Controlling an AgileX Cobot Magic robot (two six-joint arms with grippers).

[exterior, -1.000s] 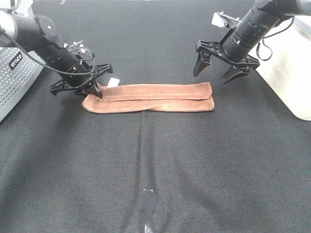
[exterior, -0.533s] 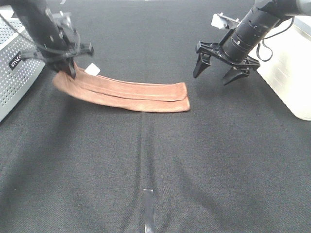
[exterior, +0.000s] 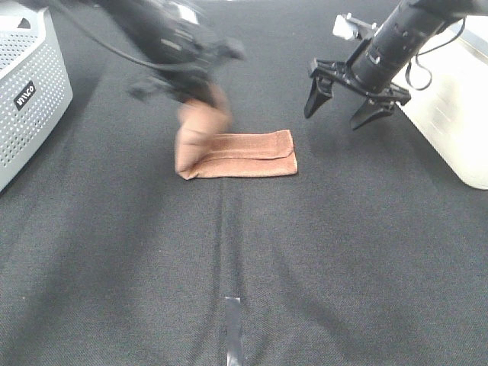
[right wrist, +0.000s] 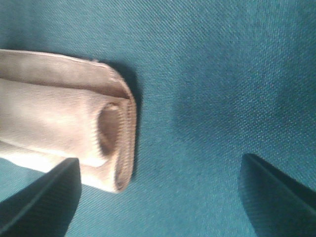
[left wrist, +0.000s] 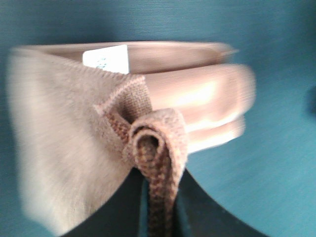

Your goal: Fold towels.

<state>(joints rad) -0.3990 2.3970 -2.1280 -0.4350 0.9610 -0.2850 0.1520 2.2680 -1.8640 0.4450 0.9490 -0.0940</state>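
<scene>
one reddish-brown towel (exterior: 252, 155) lies folded long on the black table (exterior: 328, 252). two tools here: the left tool (exterior: 200, 95), blurred, pinches the towel's left end, raised over the rest; the right tool (exterior: 345, 103) hangs spread wide, empty, near its right end.

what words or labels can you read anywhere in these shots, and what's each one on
"invco", as best it reads, in small white letters: black label on the grey perforated box. The first letters are uncertain.
White tag at a corner of the towel: faint marks only, too blurred to read.
No other text shows in any view.
</scene>
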